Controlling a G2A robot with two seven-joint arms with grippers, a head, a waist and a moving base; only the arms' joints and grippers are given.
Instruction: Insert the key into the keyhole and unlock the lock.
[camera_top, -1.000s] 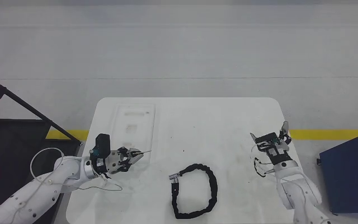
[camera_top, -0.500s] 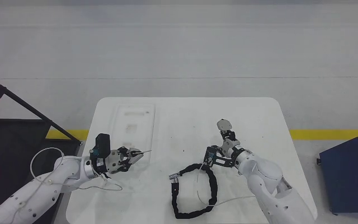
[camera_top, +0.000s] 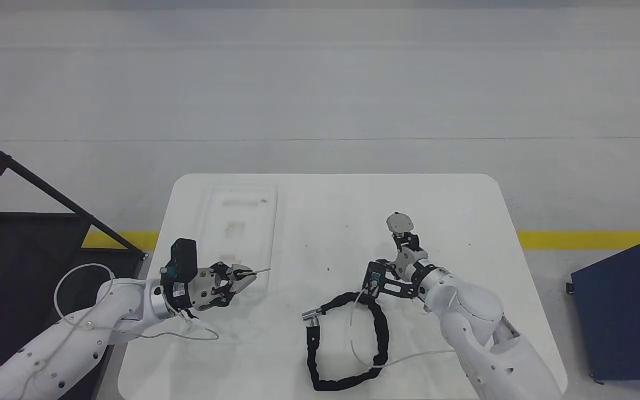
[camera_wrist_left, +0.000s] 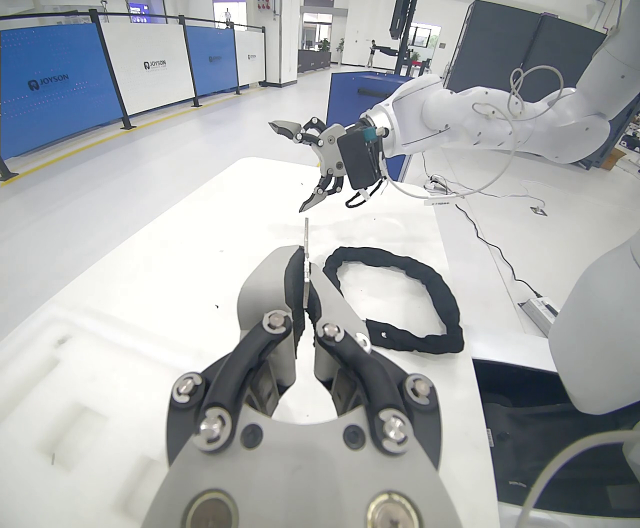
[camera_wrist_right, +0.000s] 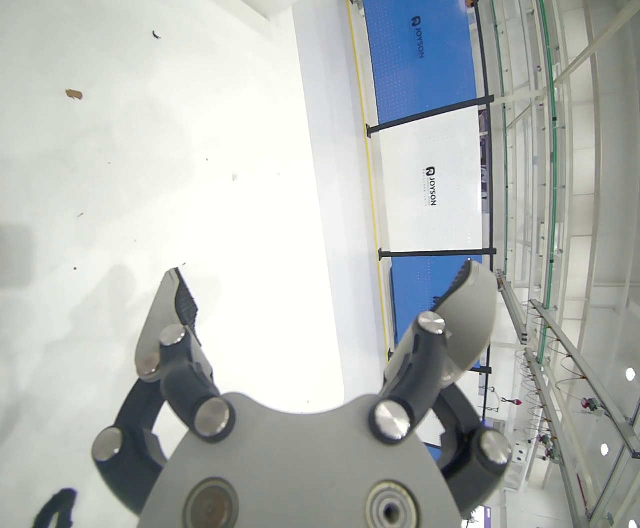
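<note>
A black chain lock lies in a loop near the table's front middle, its metal lock head at the loop's left end. My left gripper sits at the front left, shut on a thin metal key whose tip points toward the lock. My right gripper hovers just right of and beyond the chain, open wide with nothing between its fingers. Seen from the right wrist, that gripper is over bare white table, with a bit of chain at the view's edge.
A white foam tray with cut-outs lies at the table's back left, beside the left arm. The right arm's white cable trails over the table by the chain. A dark blue box stands off the table's right side.
The right arm swung in from the table's right edge to the middle, beside the chain lock, then held there. The left arm with the key has stayed still.
</note>
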